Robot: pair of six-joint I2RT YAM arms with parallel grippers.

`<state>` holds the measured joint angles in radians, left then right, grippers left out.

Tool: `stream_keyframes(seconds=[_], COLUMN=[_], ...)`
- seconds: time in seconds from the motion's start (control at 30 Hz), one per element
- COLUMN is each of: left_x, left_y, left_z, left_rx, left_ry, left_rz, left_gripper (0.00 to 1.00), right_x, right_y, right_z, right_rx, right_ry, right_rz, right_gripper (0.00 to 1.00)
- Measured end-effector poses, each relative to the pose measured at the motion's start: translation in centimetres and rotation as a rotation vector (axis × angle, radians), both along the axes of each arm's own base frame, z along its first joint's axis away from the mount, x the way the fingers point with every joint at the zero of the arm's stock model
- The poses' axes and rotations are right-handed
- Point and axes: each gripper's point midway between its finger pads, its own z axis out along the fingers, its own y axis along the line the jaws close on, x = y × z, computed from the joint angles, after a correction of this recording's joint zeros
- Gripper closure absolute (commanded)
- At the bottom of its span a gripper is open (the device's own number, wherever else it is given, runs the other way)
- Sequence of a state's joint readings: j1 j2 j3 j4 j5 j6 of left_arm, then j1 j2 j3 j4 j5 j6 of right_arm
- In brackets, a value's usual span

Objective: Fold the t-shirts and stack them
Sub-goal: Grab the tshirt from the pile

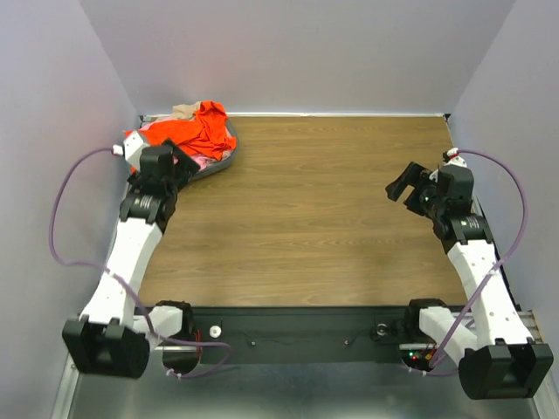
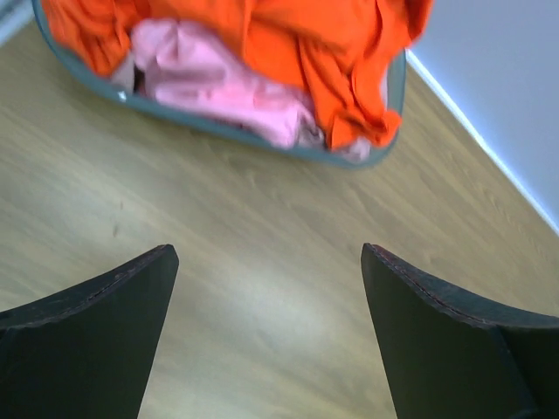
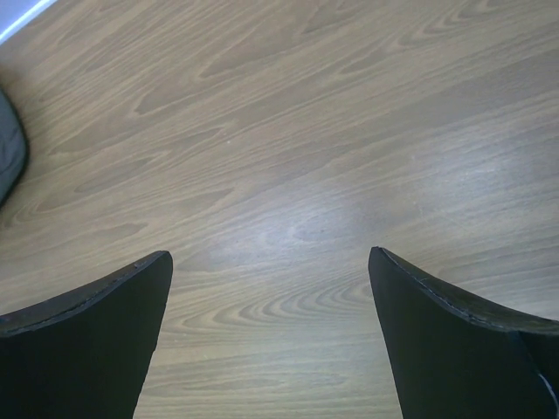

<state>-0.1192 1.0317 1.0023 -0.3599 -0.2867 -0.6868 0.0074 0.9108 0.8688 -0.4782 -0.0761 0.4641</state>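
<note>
Orange t-shirt (image 2: 288,35) heaped in basket (image 2: 397,87): soft, light; pinch edge draped over rim. Left hand (image 2: 266,253), right hand (image 3: 269,255) spread wide, empty.

The top camera looks down from above and behind the arm bases (image 1: 175,321) on the whole table (image 1: 332,227). Each wrist camera looks closely past its own fingers (image 2: 87,332) at the wood; the left one also shows the basket (image 2: 396,92) (far left corner in the top view).
</note>
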Motion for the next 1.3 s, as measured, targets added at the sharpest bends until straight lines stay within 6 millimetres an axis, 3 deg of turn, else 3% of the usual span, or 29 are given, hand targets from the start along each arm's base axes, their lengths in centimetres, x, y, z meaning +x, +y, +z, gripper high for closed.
stream_keyframes(seconds=[0.1, 0.2, 0.27, 0.37, 0.47, 0.5, 0.6, 0.7, 0.9, 0.97, 1.0, 1.1, 1.3], left_x=[3.6, 7.7, 10.6, 13.3, 16.5, 17.9, 20.2, 21.1, 20.7, 20.7, 20.8, 20.9, 20.6], left_y=[1.4, 3.1, 4.2, 5.2, 5.9, 6.1, 6.3, 6.4, 6.5, 6.6, 6.6, 6.6, 6.7], left_z=[1.2, 0.8, -0.4, -2.3, -3.5, -3.8, -4.5, -5.3, -6.2, -6.5, -6.7, -7.6, -7.1], left_rx=[0.031, 0.063, 0.086, 0.111, 0.134, 0.143, 0.162, 0.174, 0.186, 0.19, 0.191, 0.196, 0.209], left_ry=[0.011, 0.057, 0.093, 0.153, 0.197, 0.201, 0.22, 0.242, 0.283, 0.292, 0.298, 0.32, 0.326], left_rz=[0.076, 0.148, 0.183, 0.204, 0.215, 0.218, 0.218, 0.214, 0.211, 0.213, 0.213, 0.214, 0.205], left_gripper=[0.02, 0.02, 0.02, 0.02, 0.1, 0.2, 0.37, 0.38, 0.38, 0.55, 0.72, 1.0, 1.0], right_x=[0.8, 1.9, 2.8, 3.5, 3.8, 3.8, 3.9, 4.0, 4.0, 4.0, 4.0, 4.0, 4.1], right_y=[-0.2, -0.2, -0.2, -0.2, -0.2, -0.2, -0.2, -0.2, -0.6, -0.7, -0.7, -0.8, -0.9], right_z=[-0.7, -1.2, -1.5, -2.1, -3.1, -3.4, -4.0, -4.1, -4.1, -4.1, -4.1, -4.1, -4.1], right_rx=[-0.003, -0.005, -0.006, -0.008, -0.01, -0.012, -0.016, -0.023, -0.038, -0.041, -0.042, -0.044, -0.049], right_ry=[0.028, 0.056, 0.075, 0.095, 0.124, 0.132, 0.151, 0.151, 0.15, 0.15, 0.15, 0.15, 0.15], right_rz=[-0.014, -0.015, -0.014, -0.01, -0.009, -0.008, 0.0, 0.004, -0.013, -0.017, -0.019, -0.021, -0.024], right_gripper=[0.0, 0.0, 0.0, 0.0, 0.0, 0.0, 0.0, 0.0, 0.0, 0.0, 0.0, 0.0, 0.0])
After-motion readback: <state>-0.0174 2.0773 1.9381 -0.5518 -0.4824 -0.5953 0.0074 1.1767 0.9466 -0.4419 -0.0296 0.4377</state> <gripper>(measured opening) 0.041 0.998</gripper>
